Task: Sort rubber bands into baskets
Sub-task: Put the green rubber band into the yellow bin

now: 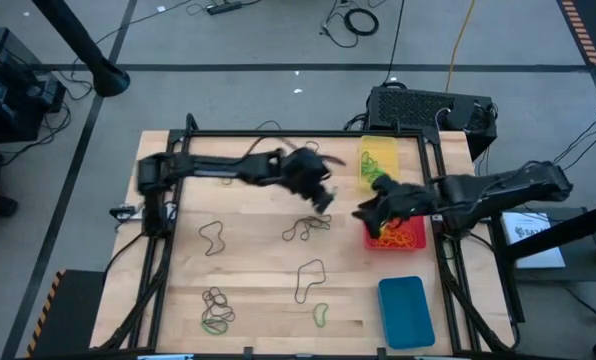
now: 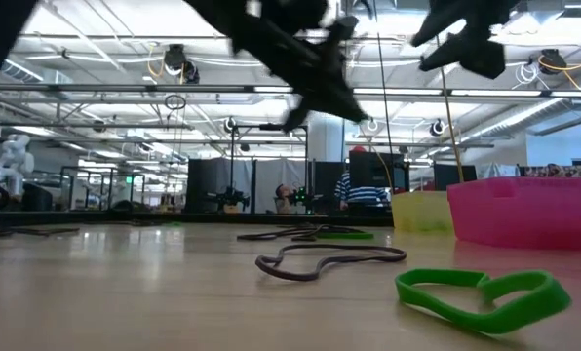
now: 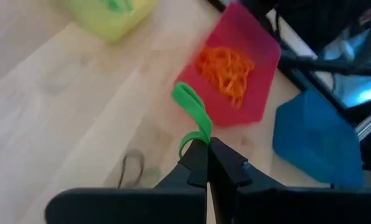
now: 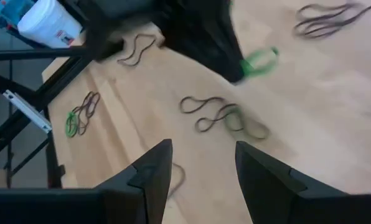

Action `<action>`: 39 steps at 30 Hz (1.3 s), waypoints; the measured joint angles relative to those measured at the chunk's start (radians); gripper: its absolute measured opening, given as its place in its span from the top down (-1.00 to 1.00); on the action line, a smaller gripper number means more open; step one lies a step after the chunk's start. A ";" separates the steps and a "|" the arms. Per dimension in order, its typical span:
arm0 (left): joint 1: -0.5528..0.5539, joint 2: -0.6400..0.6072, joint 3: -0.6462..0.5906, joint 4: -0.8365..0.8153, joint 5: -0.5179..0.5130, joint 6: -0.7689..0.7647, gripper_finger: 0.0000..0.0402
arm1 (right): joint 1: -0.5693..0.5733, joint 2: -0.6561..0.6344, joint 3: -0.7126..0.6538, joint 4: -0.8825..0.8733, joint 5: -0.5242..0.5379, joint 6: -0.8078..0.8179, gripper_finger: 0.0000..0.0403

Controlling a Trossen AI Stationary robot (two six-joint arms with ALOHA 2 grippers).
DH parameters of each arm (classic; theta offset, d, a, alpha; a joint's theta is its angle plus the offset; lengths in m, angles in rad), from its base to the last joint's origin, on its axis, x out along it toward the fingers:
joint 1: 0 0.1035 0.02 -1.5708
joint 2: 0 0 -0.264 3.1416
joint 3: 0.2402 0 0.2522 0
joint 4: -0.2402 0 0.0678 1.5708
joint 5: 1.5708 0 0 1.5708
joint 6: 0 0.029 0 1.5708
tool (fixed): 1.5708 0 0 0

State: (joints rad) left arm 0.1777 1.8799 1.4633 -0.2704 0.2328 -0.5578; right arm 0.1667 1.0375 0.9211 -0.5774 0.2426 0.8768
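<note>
1. The left gripper (image 3: 207, 158) is held above the middle of the table (image 1: 258, 250), its fingers pressed together on a green rubber band (image 3: 195, 118); the loop is pinched at its near end and stands out forward from the fingertips.
2. In the left wrist view the held band is seen against the near edge of the red basket (image 3: 260, 62), with wood grain beneath it.
3. In the right wrist view the same green band (image 4: 260, 60) is seen hanging from the tip of the left arm, clear of the table top.
4. The right gripper (image 4: 201, 165) is held over the table beside the red basket (image 1: 398, 238), its fingers partly open with nothing between them.
5. A heap of orange bands (image 3: 226, 70) is contained in the red basket.
6. Green bands (image 1: 373, 165) are contained in the yellow basket (image 1: 378, 150), which is placed behind the red one.
7. The blue basket (image 1: 405, 310) is set nearer the front edge, apart from the red one.
8. Dark bands (image 1: 308, 228) are left loose on the wood below the left gripper; another dark loop (image 1: 213, 237) lies farther left.
9. A mixed clump of dark and green bands (image 1: 216, 310) is found near the front left, and a single green band (image 1: 321, 316) lies near the front centre.
</note>
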 joint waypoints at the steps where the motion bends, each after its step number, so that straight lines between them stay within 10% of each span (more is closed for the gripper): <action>1: 0.015 0.047 0.055 0.001 0.020 0.010 1.00 | -0.012 -0.024 0.000 -0.020 0.001 -0.012 0.16; 15: 0.174 0.714 0.898 0.070 0.178 -0.118 1.00 | -0.140 -0.265 0.000 -0.180 0.157 -0.153 0.16; 21: 0.201 0.795 0.852 0.312 0.175 -0.376 1.00 | -0.190 -0.275 0.000 -0.183 0.205 -0.212 0.16; 39: 0.206 0.804 0.852 0.377 0.179 -0.323 0.38 | -0.227 -0.274 0.000 -0.184 0.202 -0.236 0.16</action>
State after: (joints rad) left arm 0.3840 2.6843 2.3150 0.1064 0.4114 -0.8810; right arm -0.0605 0.7639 0.9207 -0.7614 0.4446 0.6408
